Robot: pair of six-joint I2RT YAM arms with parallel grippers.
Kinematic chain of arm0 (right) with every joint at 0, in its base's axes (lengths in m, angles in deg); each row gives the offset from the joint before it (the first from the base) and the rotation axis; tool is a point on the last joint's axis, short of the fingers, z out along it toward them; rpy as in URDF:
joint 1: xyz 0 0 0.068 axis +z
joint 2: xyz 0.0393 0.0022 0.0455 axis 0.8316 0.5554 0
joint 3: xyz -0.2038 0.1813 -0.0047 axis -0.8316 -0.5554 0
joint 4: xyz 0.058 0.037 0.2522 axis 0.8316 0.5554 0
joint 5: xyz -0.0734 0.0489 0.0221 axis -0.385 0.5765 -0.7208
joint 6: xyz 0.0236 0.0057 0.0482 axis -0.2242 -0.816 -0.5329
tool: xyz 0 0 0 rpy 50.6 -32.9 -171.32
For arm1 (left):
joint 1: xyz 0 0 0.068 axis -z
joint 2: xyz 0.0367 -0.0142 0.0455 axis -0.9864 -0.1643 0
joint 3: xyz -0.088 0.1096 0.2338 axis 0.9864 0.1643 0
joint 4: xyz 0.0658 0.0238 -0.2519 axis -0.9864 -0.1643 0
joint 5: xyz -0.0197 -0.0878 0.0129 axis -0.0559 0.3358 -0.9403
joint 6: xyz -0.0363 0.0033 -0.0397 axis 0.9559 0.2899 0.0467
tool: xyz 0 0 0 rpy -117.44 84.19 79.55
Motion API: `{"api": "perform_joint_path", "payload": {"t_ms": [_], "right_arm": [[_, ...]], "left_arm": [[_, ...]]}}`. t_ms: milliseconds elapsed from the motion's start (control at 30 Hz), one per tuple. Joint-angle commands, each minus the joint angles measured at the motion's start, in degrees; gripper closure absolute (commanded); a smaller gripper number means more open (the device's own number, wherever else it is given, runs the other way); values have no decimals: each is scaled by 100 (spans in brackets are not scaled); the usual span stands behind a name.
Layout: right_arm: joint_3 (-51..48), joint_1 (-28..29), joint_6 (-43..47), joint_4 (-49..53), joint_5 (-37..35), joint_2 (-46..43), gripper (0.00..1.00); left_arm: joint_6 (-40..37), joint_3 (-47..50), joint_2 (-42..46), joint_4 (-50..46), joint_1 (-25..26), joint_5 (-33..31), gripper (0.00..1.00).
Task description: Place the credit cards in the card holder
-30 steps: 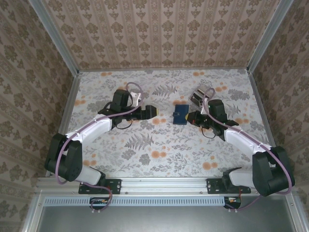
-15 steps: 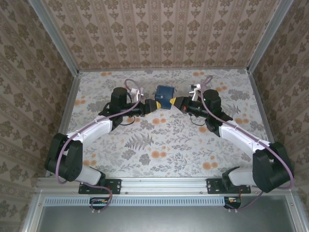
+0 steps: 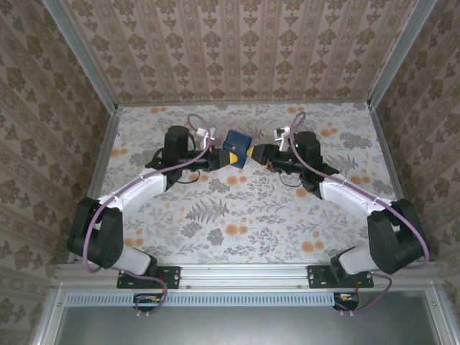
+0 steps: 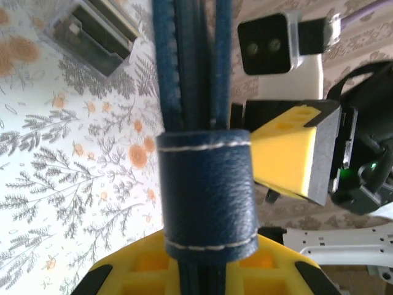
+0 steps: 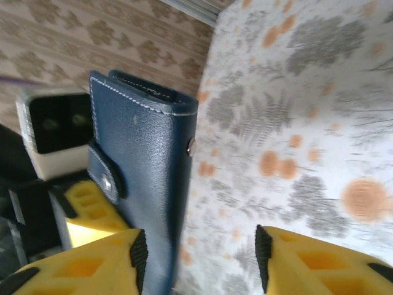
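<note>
So the left gripper [image 3: 221,159] is clamped on the card holder [image 3: 236,146], which sits mid-air over the far middle of the floral table [image 3: 237,215], right between the two arms. From the left wrist cam, the left gripper [image 4: 209,270] has its yellow fingers [image 4: 126,273] pressed on both sides of the card holder [image 4: 206,123]. You're looking at the holder edge-on, upright, with the snap tab [image 4: 207,190] wrapped across the edge, so it looks closed.

The right gripper [image 3: 257,154] sits just beside the holder on the other side. On its own cam the right gripper [image 5: 196,258] is spread wide. The navy card holder [image 5: 147,160] stands close against one of its fingers [image 5: 86,267], while the other is well off it, so it isn't pinching anything.

A clear plastic box with a dark inside stands on the table in the left wrist view, well apart from the holder.
</note>
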Motion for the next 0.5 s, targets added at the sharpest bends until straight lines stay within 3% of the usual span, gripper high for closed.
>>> {"api": "perform_joint_path", "payload": {"t_ms": [0, 100, 233, 467], "right_arm": [[725, -166, 3600, 2587, 180, -222, 46], [928, -343, 5061, 3306, 978, -191, 46], [782, -348, 5611, 2989, 1502, -275, 43], [1780, -253, 6559, 4401, 2046, 599, 41]], "left_arm": [[-2403, -674, 16, -2402, -5, -7, 100], [-3052, -472, 193, -2522, -27, -100, 100], [-4137, -865, 23, -3745, 34, -191, 100], [-5086, -1267, -142, -4323, 570, 3, 100]]}}
